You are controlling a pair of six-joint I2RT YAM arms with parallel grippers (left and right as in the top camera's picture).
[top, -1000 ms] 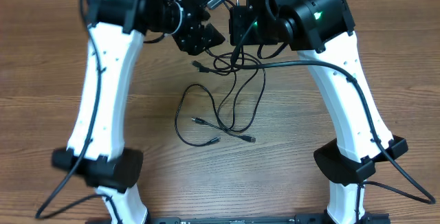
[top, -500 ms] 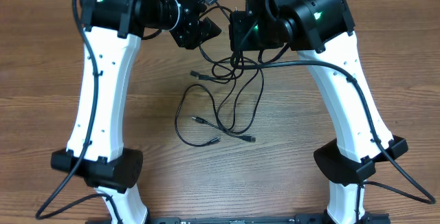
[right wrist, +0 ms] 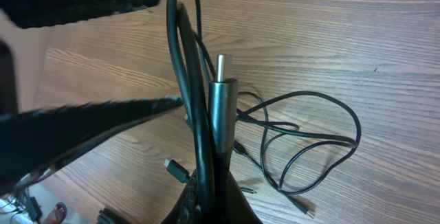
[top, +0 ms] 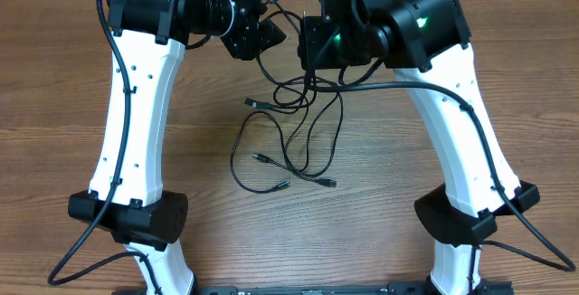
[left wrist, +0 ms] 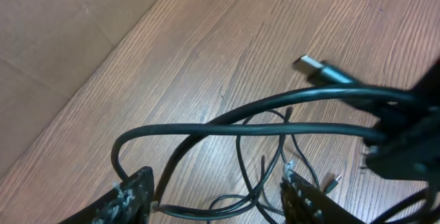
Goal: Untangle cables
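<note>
The right hand [right wrist: 213,176] is pressed together on the cables [right wrist: 187,66], pinching a bunch of black strands with a grey plug [right wrist: 221,107] standing straight up out of the grip. The left hand [left wrist: 216,193] is just beside it, spread, with two strands running across the gap between its fingers [left wrist: 134,191]; I cannot tell whether either finger touches them. Both hands sit at the far side of the table [top: 81,105], lifted above it. From the pinch the cables hang down and fan into loose crossing loops on the wood between the two arms, with small plug ends [top: 326,183] lying free at the near edge of the tangle.

These cords look light, thin and limp, so they will sag and drag their neighbours along rather than hold a shape. Their smooth jacket may slip through a loose pinch. The stiffer spot just behind a plug seems the surest place to grip, pulling one strand gently.
</note>
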